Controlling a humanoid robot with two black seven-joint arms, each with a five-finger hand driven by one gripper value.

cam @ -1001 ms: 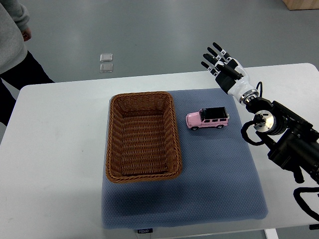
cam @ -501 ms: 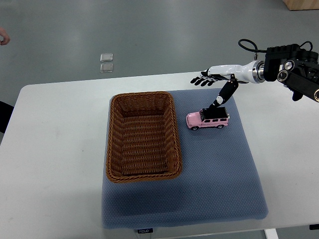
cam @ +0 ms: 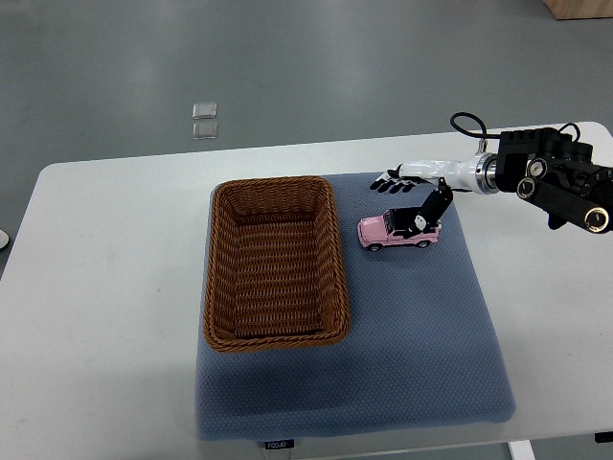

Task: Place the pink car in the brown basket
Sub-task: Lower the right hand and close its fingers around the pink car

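where a blue mat (cam: pixel 402 355) covers the white table (cam: pixel 105 316), grey floor (cam: pixel 316 67) beyond, right hand (cam: pixel 414 196) open over pink car (cam: pixel 395 231)

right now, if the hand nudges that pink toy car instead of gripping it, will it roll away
Probably yes. The small pink toy car with the black roof sits upright on its wheels, so a push along its length could roll it, though the textured blue-grey mat may slow it. It looks rigid and boxy, so it should hold shape under the right hand. The smooth body may slip between fingers.
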